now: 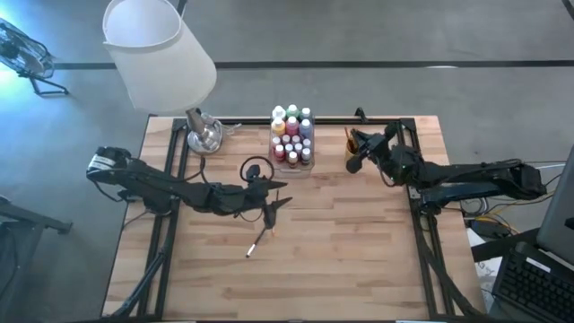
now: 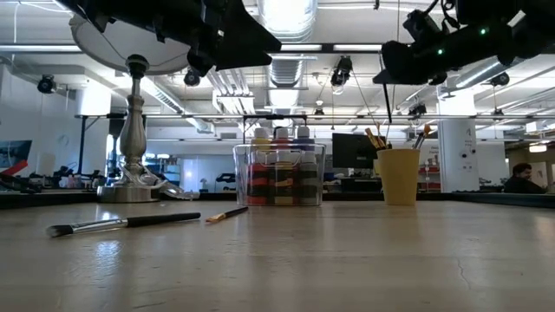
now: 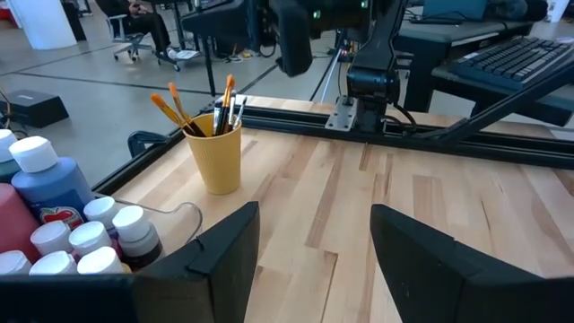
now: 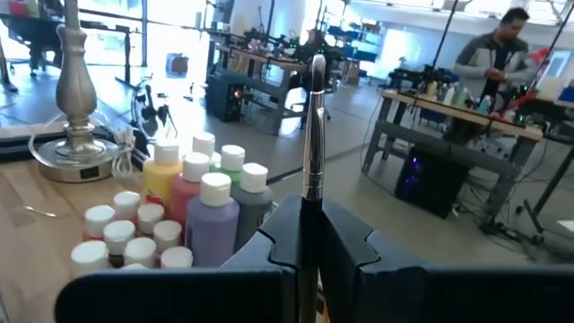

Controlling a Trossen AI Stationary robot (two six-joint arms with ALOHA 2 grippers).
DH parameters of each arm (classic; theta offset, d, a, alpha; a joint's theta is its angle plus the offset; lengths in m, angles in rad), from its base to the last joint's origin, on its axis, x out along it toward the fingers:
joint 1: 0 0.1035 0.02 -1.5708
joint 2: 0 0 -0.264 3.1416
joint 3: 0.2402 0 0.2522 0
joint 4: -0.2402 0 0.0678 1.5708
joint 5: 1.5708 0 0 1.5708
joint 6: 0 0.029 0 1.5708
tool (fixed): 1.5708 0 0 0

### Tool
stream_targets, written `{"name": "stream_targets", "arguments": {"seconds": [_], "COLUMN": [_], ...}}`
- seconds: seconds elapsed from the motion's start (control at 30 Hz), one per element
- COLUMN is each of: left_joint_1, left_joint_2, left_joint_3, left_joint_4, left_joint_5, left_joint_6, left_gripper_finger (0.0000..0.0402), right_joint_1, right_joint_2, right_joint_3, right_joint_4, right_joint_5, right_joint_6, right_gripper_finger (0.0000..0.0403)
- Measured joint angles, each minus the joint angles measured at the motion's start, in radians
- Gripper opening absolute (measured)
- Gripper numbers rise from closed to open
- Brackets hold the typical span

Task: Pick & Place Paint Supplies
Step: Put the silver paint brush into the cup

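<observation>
While right gripper [image 4: 309, 235] clamps a paintbrush [image 4: 314, 135], left gripper [image 3: 314, 247] gapes empty, wooden table [image 1: 359, 260], open workshop behind

My overhead camera looks straight down on the whole table [image 1: 359, 260], with both arms in frame. My low camera sits at tabletop height, facing level across the boards into the room behind. The left wrist camera looks forward past its own fingers [image 3: 224, 247] across the table toward the yellow cup [image 3: 218, 152]. The right wrist camera sits close to the paint bottles [image 4: 193, 215] and faces the lamp base [image 4: 79, 148]. All four views share the bottles.
</observation>
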Motion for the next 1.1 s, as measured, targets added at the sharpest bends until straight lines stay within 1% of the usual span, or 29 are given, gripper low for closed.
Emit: {"name": "stream_targets", "arguments": {"seconds": [0.23, 0.4, 0.6, 1.1], "left_joint_1": [0.000, 0.000, 0.000, 0.001], "left_joint_2": [0.000, 0.003, 0.003, 0.003], "left_joint_3": [0.000, 0.000, 0.000, 0.000], "left_joint_4": [0.000, 0.000, -0.001, -0.001], "left_joint_5": [0.000, 0.000, 0.001, 0.001], "left_joint_6": [-0.001, -0.001, -0.001, -0.002], "left_gripper_finger": [0.0218, 0.0218, 0.0218, 0.0218], "right_joint_1": [-0.014, -0.037, -0.039, -0.061], "right_joint_2": [0.074, 0.125, 0.178, 0.281], "right_joint_3": [-0.056, -0.066, -0.066, -0.066], "right_joint_4": [0.121, 0.126, 0.128, 0.122], "right_joint_5": [0.003, 0.005, 0.005, 0.029], "right_joint_6": [-0.020, 0.011, 0.019, 0.035], "right_gripper_finger": [0.0012, 0.0013, 0.0013, 0.0013]}}
